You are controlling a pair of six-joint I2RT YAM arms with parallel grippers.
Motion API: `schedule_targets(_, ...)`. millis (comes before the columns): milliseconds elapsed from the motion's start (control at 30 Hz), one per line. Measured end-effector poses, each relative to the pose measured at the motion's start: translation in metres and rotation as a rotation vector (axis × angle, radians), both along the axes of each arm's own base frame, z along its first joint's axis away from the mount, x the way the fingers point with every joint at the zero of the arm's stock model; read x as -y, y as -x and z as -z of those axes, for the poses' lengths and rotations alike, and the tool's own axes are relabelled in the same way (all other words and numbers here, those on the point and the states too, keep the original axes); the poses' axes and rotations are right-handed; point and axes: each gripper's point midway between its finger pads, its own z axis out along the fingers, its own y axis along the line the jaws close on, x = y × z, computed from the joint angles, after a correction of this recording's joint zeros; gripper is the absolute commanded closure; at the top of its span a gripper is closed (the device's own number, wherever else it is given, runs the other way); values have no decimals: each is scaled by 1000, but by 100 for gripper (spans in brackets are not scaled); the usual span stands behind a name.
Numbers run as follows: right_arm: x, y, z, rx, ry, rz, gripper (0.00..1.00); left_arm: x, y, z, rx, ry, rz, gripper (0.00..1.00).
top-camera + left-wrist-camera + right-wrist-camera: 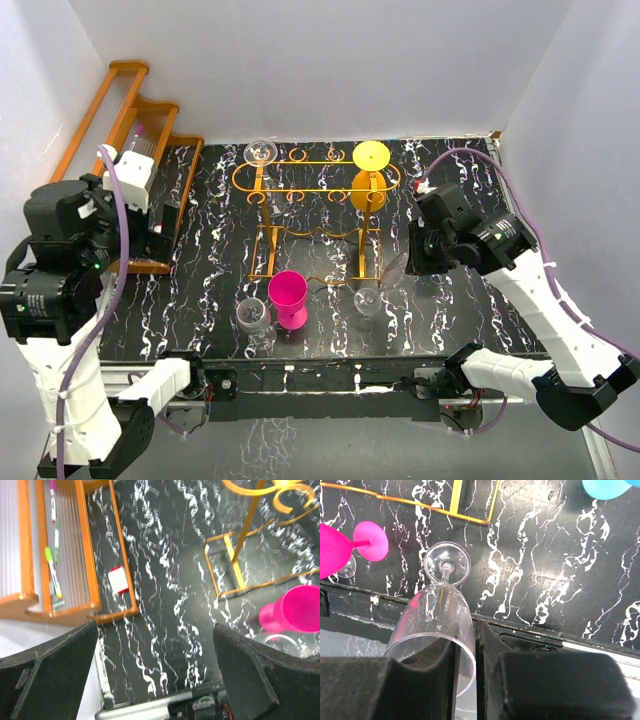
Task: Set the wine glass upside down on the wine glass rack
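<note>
A clear wine glass (383, 283) leans near the table's front edge, its foot (447, 563) pointing away from my right gripper. The right gripper (467, 647) is shut on the rim of the bowl (439, 622), with one finger inside the glass and the other outside against its wall. The wine glass rack (315, 186), an orange-gold wire stand, rises behind it at mid table; one of its legs (456, 497) shows in the right wrist view. My left gripper (155, 647) hangs open over the table's left front, holding nothing.
On the wire rack hang a clear glass (262, 152) and a yellow one (370, 172). A pink glass (288, 297) and another clear glass (252, 318) stand at the front. A brown wooden stepped rack (130, 130) lies along the left wall. A blue object (607, 487) shows at the right wrist view's top.
</note>
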Motion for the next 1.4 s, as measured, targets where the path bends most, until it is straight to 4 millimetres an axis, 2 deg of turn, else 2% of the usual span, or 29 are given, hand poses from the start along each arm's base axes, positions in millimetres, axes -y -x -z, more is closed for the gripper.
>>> schedule_targets(133, 7, -6, -9, 43, 28, 24, 93, 12, -2, -34, 79, 42, 53, 3)
schedule_targets(233, 17, -12, -22, 97, 58, 55, 92, 22, -6, -46, 99, 88, 89, 3)
schedule_targets(333, 27, -25, -41, 178, 90, 101, 93, 33, -14, -44, 70, 142, 118, 3)
schedule_targets(467, 43, -44, -69, 286, 154, 157, 92, 39, -39, -24, -1, 196, 106, 3)
schedule_targets(600, 69, -65, -111, 436, 264, 233, 93, 42, -71, -20, -39, 238, 83, 3)
schedule_targets(733, 92, -78, -154, 613, 343, 302, 92, 52, -106, -30, -11, 320, 79, 3)
schedule_targets(833, 104, -87, -190, 771, 369, 346, 92, 63, -122, -49, 40, 404, 101, 3)
schedule_targets(933, 111, -94, -224, 962, 349, 393, 92, 82, -138, -80, 114, 521, 168, 3)
schedule_targets(1067, 106, -103, -268, 1116, 298, 407, 92, 110, -159, -107, 146, 707, 269, 3)
schedule_targets(1133, 96, -113, -299, 1189, 238, 412, 92, 125, -170, -115, 137, 799, 316, 3)
schedule_targets(1200, 81, -122, -321, 1266, 164, 388, 92, 139, -181, -123, 116, 893, 357, 3)
schedule_targets(1267, 62, -133, -325, 1316, 122, 318, 92, 155, -188, -130, 88, 981, 401, 3)
schedule_targets(1400, 20, -147, -315, 1403, 132, 69, 92, 190, -187, -140, 21, 1100, 487, 3)
